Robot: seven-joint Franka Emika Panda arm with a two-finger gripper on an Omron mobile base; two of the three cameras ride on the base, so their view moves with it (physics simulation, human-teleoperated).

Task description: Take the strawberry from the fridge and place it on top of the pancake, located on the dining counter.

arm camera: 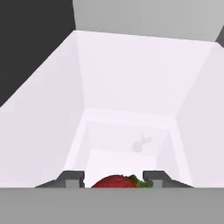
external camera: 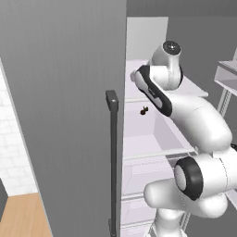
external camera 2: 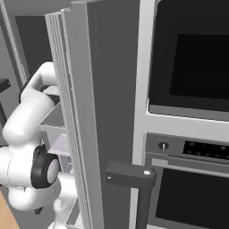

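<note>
Red and rounded, the strawberry (arm camera: 114,181) is sitting directly between the two dark fingertips (arm camera: 74,177) of the gripper (arm camera: 114,178) at the bottom of the hand view, its green leaves showing beside the right-hand tip. Both tips are standing close on either side of the berry; whether they are actually pressing on it cannot be told. Beyond the gripper, the white interior of the fridge (arm camera: 131,83) is receding toward its back wall. In the left base view, the white arm (external camera: 194,120) is reaching into the open fridge over a white shelf (external camera: 152,148), near a small blackish lump (external camera: 144,110) hanging in front of the back wall. The grey fridge door (external camera: 69,115) with its dark bar handle (external camera: 113,157) is standing left of the arm.
</note>
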